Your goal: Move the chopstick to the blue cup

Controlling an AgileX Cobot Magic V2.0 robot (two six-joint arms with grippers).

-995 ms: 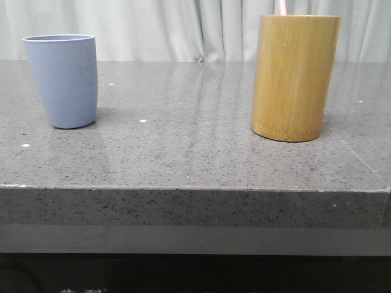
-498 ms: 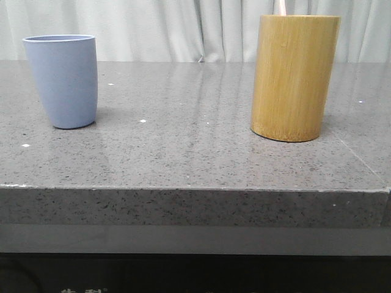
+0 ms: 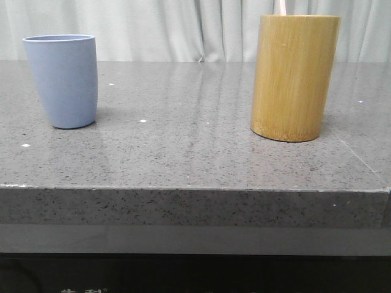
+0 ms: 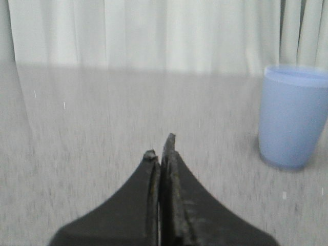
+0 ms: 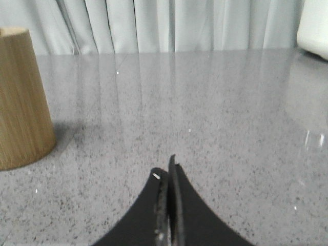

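Left hand: the left hand (image 4: 160, 151) has its two dark fingers pressed together with nothing between them, low over the grey speckled table (image 4: 102, 133).
Right hand: the right hand (image 5: 165, 171) is also closed on nothing, its fingertips meeting above the table (image 5: 230, 128).
Blue cup: the blue cup (image 4: 291, 117) stands upright on the table ahead of the left hand and off to one side, well apart from the fingers. In the front view the blue cup (image 3: 63, 80) stands on the left part of the table (image 3: 183, 152), mouth up.
Bamboo holder: the tall yellow-brown bamboo holder (image 5: 20, 100) stands upright to one side of the right hand, apart from it. In the front view the holder (image 3: 294, 77) is on the right part of the table, well apart from the cup.
Chopstick: the chopstick (image 3: 281, 7) stands in the bamboo holder; just its pale pink tip shows above the rim.
Backdrop: a white curtain (image 3: 183, 27) hangs behind the table.
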